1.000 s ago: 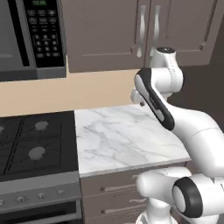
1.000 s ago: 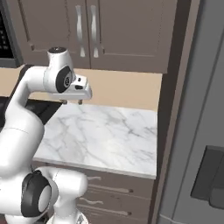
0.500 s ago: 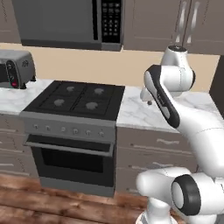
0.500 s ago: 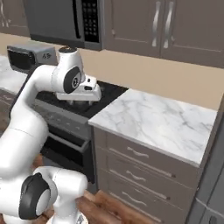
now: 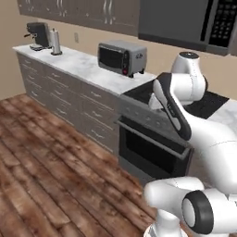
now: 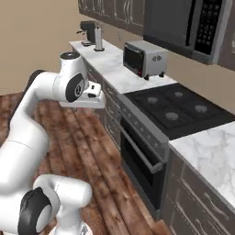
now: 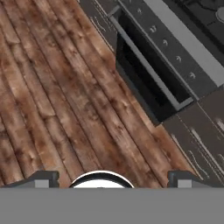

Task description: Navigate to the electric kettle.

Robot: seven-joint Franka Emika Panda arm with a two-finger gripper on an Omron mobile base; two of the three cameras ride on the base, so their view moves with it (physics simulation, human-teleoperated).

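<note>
The electric kettle is out of view. My gripper (image 6: 87, 102) hangs from the raised arm over the wooden floor, left of the oven front, and points down. In the hand view its two dark fingertips (image 7: 42, 177) stand far apart at the bottom edge, so the gripper (image 7: 111, 180) is open with nothing between them. Below it lie floor planks and the oven door (image 7: 148, 65).
A boxy silver toaster (image 5: 121, 57) (image 6: 144, 58) sits on the marble counter left of the black stove (image 6: 183, 108). Farther along stand a black coffee machine (image 5: 38, 34) (image 6: 87, 32) and a silver cylinder (image 5: 55, 41). A microwave (image 6: 183, 23) hangs above the stove. Open wooden floor (image 5: 46, 176) spreads left.
The whole picture has shifted: the base has moved back and turned left. The view went from the marble counter to the stove, and now takes in the toaster and coffee machine.
</note>
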